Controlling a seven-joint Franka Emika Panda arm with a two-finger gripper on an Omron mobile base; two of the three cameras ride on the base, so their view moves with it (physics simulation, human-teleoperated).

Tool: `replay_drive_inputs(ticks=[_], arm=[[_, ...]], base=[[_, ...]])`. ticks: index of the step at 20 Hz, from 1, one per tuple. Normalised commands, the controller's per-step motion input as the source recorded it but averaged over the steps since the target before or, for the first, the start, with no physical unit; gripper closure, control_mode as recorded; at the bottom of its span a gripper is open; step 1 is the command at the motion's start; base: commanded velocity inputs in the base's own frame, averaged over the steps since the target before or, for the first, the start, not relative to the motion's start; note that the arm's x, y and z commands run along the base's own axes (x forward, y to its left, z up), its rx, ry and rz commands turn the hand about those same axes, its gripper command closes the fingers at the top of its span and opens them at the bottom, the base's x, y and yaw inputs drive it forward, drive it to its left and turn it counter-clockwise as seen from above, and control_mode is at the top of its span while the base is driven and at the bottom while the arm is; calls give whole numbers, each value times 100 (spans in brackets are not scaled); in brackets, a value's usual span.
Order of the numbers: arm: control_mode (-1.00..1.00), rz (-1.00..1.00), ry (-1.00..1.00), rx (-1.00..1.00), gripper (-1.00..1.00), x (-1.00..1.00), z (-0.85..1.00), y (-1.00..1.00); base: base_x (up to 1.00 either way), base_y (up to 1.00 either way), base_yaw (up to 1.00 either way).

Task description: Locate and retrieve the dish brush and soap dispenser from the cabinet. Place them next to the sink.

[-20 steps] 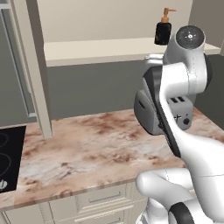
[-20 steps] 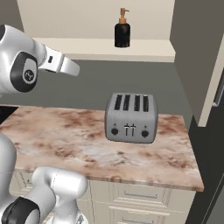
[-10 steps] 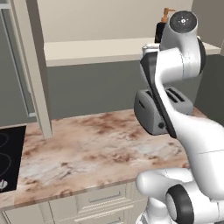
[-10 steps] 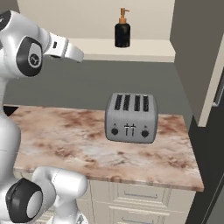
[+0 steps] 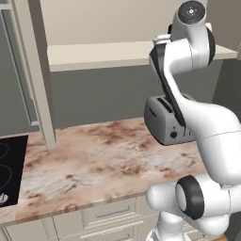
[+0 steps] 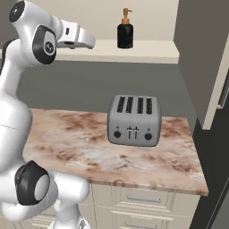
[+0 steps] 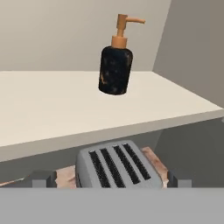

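Left base view: the arm rises at the right, in front of the grey toaster (image 5: pixel 164 120) on the marbled desk (image 5: pixel 94 160).

Right base view: the soap dispenser (image 6: pixel 125 31) stands upright on the cabinet (image 6: pixel 197 53) shelf (image 6: pixel 147 50), above the 4-slot toaster.

Hand view: the hand (image 7: pixel 111 180) has its 2 fingertips (image 7: pixel 41 178) wide apart, holding nothing, near the shelf edge; the dispenser stands farther back.

White arm rising upright from its base, elbow bending low, forearm reaching steeply upward, tool (image 7: pixel 111 181) standing with jaws spread wide, gripping nothing, finger tips (image 7: pixel 43 178) showing apart
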Motion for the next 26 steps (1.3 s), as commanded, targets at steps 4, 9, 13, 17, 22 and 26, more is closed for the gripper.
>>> replay_drive_inputs(ticks=[4, 9, 13, 17, 22, 26], arm=[[-100, 2, -14, -1, -100, 23, 3, -16], [-100, -1, 2, 1, -100, 21, 1, -14], [-100, 0, 10, 0, -100, 47, 16, -20], [-100, 0, 4, 0, -100, 53, 4, -20], [-100, -2, -2, 0, -100, 42, -3, -33], [-100, -3, -8, 2, -100, 38, -8, -40]], base=[[0, 0, 0], [0, 0, 0], [0, 0, 0], [0, 0, 0], [0, 0, 0], [0, 0, 0]])
